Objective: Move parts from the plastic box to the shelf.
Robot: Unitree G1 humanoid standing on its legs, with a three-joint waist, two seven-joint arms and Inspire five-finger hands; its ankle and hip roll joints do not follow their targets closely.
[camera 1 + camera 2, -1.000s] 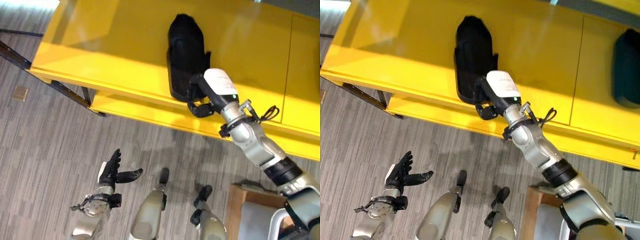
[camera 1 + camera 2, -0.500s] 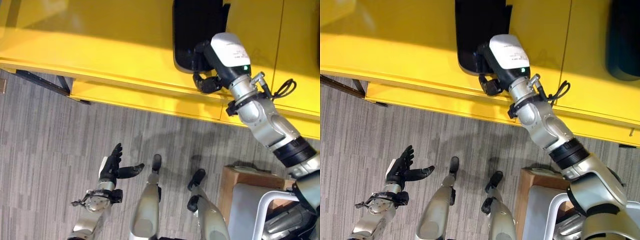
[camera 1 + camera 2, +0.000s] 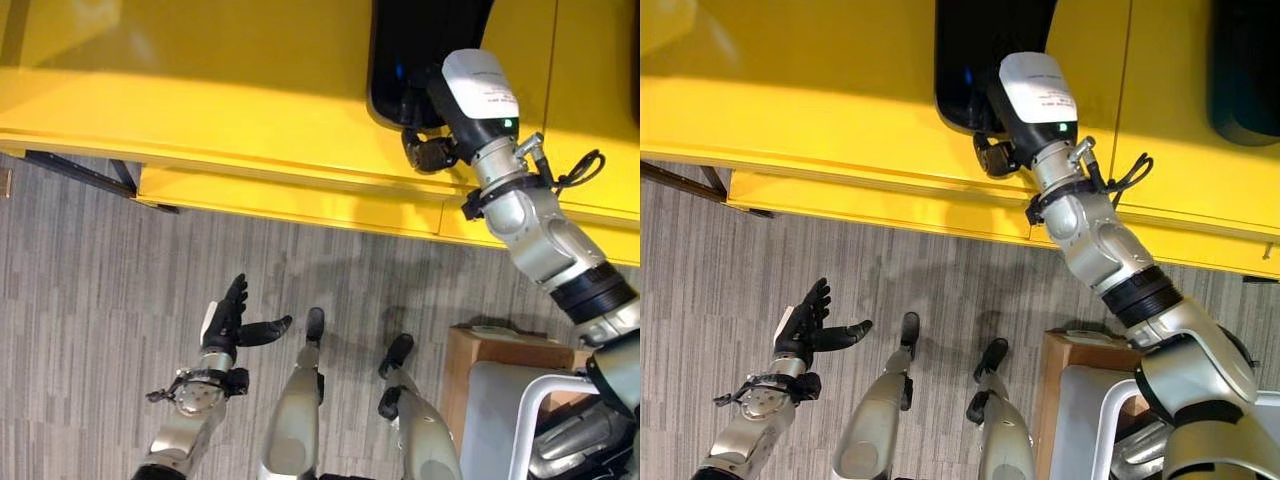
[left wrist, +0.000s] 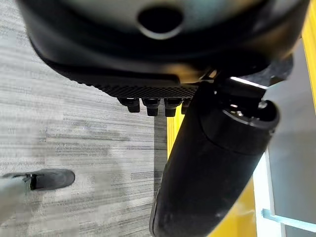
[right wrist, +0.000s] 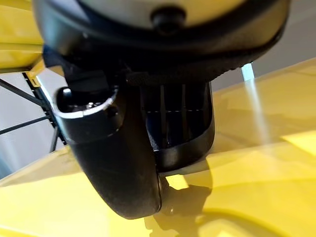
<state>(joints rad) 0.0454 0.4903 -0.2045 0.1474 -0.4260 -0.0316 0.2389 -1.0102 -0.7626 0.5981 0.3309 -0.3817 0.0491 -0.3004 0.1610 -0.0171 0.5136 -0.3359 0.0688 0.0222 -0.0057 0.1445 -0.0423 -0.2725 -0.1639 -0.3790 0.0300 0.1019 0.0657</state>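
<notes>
- Since the earlier pictures the whole view has slid along the yellow shelf (image 3: 220,90), so the camera has moved. Relative to the shelf, the right hand (image 3: 432,152) sits at the same near end of the black part (image 3: 425,45); the left hand (image 3: 232,325) has barely changed.
- Right hand, fingers first: they are curled at the near end of the black part, close by the shelf's front edge. In the right wrist view the thumb (image 5: 116,163) lies along the part's side and the part (image 5: 185,133) runs straight out past the hand.
- I judge the fingers are clenched round the part's end, not yet let go.
- The part rests on the shelf top. Its long axis runs from the front edge toward the back of the shelf, at a clear angle to the right forearm.
- The relation that matters: the part lies directly ahead of the right fingers, deeper onto the shelf. Letting go calls for pulling the hand back toward the front edge, along that axis.
- A second dark part (image 3: 1245,70) lies on the shelf well apart, further along on the right-hand side.
- Left hand hangs low over the grey floor (image 3: 90,300), well short of the shelf, fingers straight and spread, holding nothing.
- The right hand is by far the nearer to the part.
</notes>
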